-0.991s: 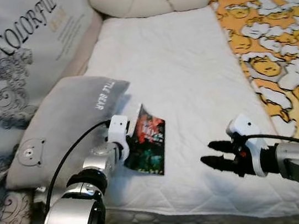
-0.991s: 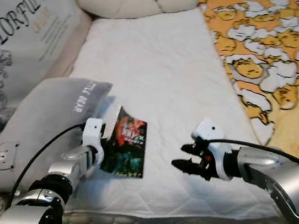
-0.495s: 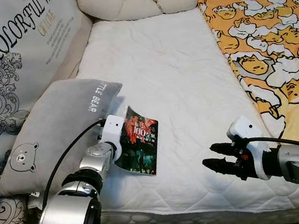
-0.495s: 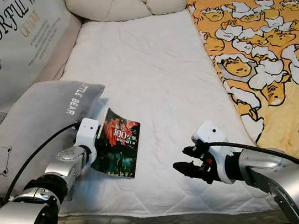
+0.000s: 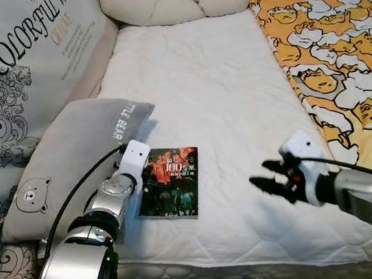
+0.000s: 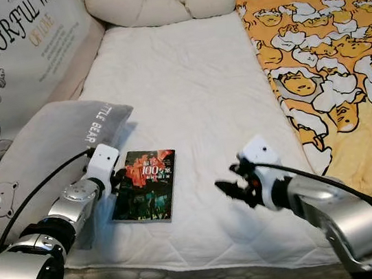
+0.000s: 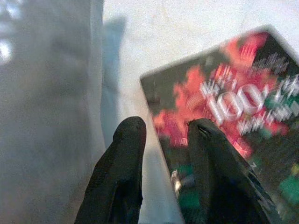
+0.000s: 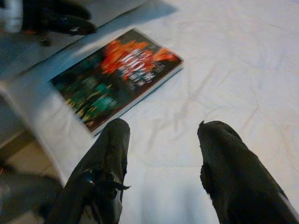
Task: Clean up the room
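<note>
Bed (image 5: 222, 100): white quilted mattress running away from the robot, its near edge at the bottom of the head views.

Blanket (image 5: 340, 55): orange-yellow, printed with white cartoon figures, spread along the right side of the bed.

Printed cushion (image 5: 17, 73): large, pale, with grey scrollwork and the lettering "COLORFUL", leaning along the left side of the bed.

Grey pillow (image 5: 71, 162): bear face at its near corner and white lettering near its far corner, lying at the left of the mattress in front of the printed cushion.

Bolster (image 5: 167, 7): cream, twisted, lying across the head of the bed.

Book (image 5: 172, 191): dark cover with red patches and white "100" lettering, lying flat on the mattress near its front edge, just beside the grey pillow.

Left end effector (image 7: 161, 140): at the book's left edge, between book and grey pillow. Fingers slightly spread; in the left wrist view one finger (image 7: 126, 158) lies off the cover over the sheet, the other over the cover's edge. Not pinching the book.

Right end effector (image 5: 269, 178): hovering above bare mattress to the right of the book, well apart from it, fingers spread wide and pinching nothing.
</note>
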{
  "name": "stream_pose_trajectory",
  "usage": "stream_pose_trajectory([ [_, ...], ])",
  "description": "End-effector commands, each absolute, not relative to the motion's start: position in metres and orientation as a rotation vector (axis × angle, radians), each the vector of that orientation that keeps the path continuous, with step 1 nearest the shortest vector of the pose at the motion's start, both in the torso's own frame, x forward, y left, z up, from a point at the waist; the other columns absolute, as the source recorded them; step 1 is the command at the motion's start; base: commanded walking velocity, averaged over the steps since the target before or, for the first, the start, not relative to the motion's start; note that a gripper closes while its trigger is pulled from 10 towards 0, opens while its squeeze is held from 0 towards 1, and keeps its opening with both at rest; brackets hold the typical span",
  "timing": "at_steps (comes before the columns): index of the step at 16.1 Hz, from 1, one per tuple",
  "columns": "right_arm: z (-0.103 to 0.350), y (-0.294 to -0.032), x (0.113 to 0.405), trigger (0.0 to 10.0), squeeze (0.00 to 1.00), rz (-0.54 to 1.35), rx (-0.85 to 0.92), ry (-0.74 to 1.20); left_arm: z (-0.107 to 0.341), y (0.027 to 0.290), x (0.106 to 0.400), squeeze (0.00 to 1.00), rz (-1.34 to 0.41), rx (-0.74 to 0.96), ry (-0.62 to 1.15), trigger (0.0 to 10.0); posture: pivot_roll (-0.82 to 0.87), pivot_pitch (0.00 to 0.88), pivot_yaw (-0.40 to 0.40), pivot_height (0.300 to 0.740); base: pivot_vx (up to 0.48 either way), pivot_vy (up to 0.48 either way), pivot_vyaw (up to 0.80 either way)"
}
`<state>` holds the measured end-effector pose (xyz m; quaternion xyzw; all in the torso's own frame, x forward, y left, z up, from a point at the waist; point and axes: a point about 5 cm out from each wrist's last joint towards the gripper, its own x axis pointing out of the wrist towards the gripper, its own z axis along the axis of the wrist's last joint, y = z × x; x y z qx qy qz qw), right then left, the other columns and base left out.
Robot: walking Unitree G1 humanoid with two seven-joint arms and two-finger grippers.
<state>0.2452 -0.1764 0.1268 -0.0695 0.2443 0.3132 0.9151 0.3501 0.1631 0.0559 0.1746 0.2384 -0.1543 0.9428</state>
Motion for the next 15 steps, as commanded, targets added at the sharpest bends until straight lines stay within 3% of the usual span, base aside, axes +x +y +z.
stream_pose_trajectory([
  [1, 0.129, -0.182, 0.25, 10.0, 0.0, 0.585, -0.152, 0.488, 0.064, 0.163, 0.354, 0.0, -0.32, 0.338, 0.442, 10.0, -0.12, 0.0, 0.054, 0.74, 0.0, 0.0, 0.0],
  [4, 0.118, -0.191, 0.261, 10.0, 0.0, 0.332, -0.11, 0.446, 0.089, 0.147, 0.36, 0.0, -0.382, 0.049, 0.279, 10.0, -0.08, 0.0, 0.069, 0.74, 0.0, 0.0, 0.0],
  [7, 0.111, -0.199, 0.268, 10.0, 0.0, 0.19, -0.091, 0.414, 0.11, 0.138, 0.346, 0.0, -0.413, 0.046, 0.162, 10.0, -0.05, 0.0, 0.056, 0.74, 0.0, 0.0, 0.0],
  [15, 0.1, -0.19, 0.276, 10.0, 0.0, 0.136, -0.082, 0.364, 0.106, 0.155, 0.298, 0.0, -0.247, 0.022, 0.178, 10.0, -0.01, 0.0, 0.005, 0.74, 0.0, -0.48, 0.0],
])
